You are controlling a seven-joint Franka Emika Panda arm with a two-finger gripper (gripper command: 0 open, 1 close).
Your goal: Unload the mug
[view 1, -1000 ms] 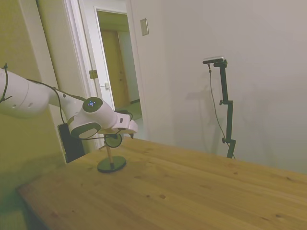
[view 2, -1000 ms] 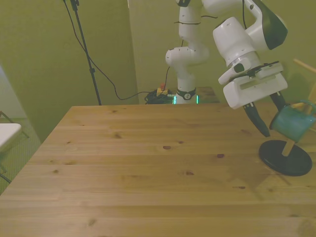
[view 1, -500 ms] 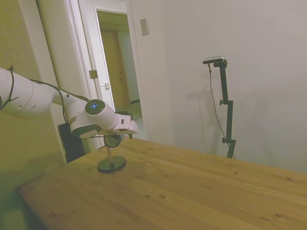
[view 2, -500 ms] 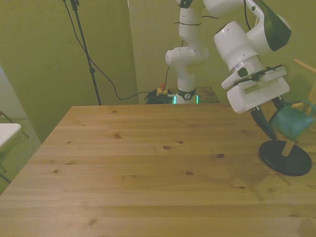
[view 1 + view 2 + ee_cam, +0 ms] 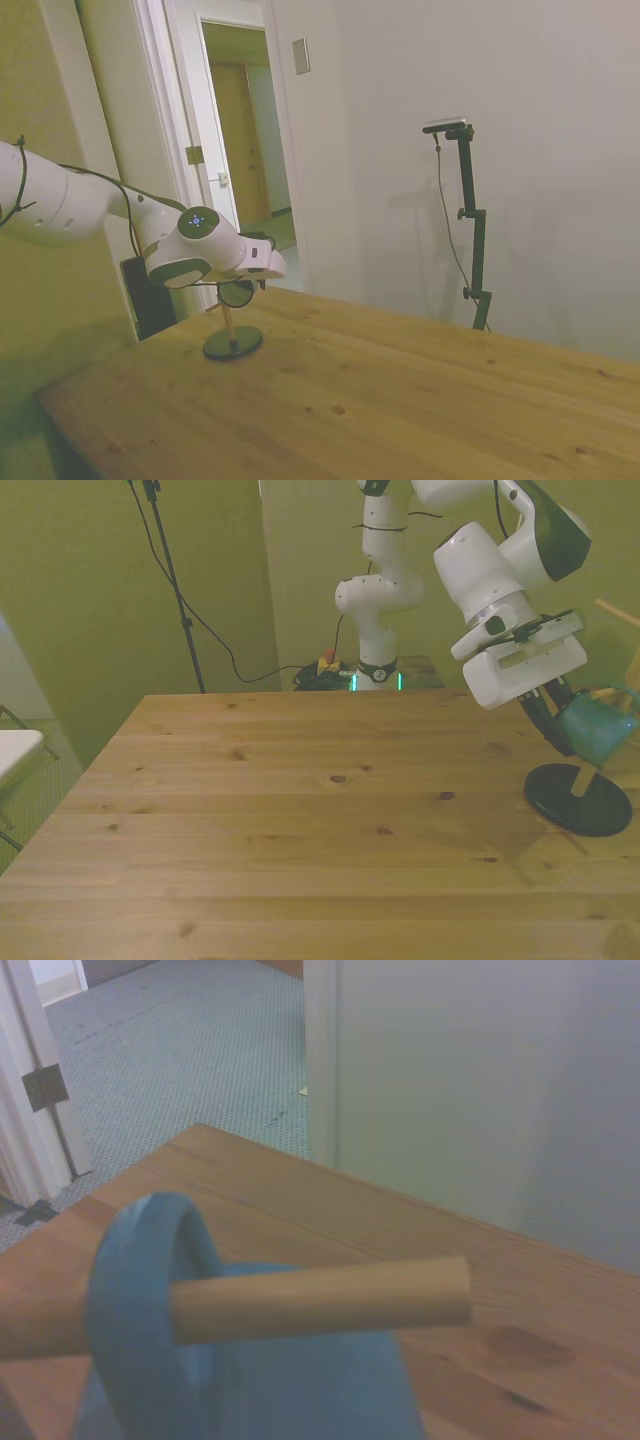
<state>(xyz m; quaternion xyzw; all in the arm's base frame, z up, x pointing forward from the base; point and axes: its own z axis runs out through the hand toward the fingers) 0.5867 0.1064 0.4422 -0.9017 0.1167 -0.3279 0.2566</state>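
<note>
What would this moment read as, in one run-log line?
phase: closing gripper on mug | tool: at mug, grasp unclear | mug: handle hung on peg | stand: on table

- A blue-green mug (image 5: 260, 1360) fills the lower part of the frame, blurred.
- Its looped handle (image 5: 135, 1290) rings a round pale wooden peg (image 5: 320, 1298).
- A wooden table (image 5: 520, 1290) lies behind.
- Grey-blue carpet (image 5: 190, 1050) and a white door frame (image 5: 320, 1060) lie beyond.

A knotty pine worktop (image 5: 380, 400) stands in a dim room with a plain pale wall (image 5: 520, 150) carrying a small wall plate (image 5: 301, 56), beside a white-framed open doorway (image 5: 245, 140) onto what looks like blue-grey carpet (image 5: 190, 1050), under a yellow-green wall (image 5: 90, 590).
</note>
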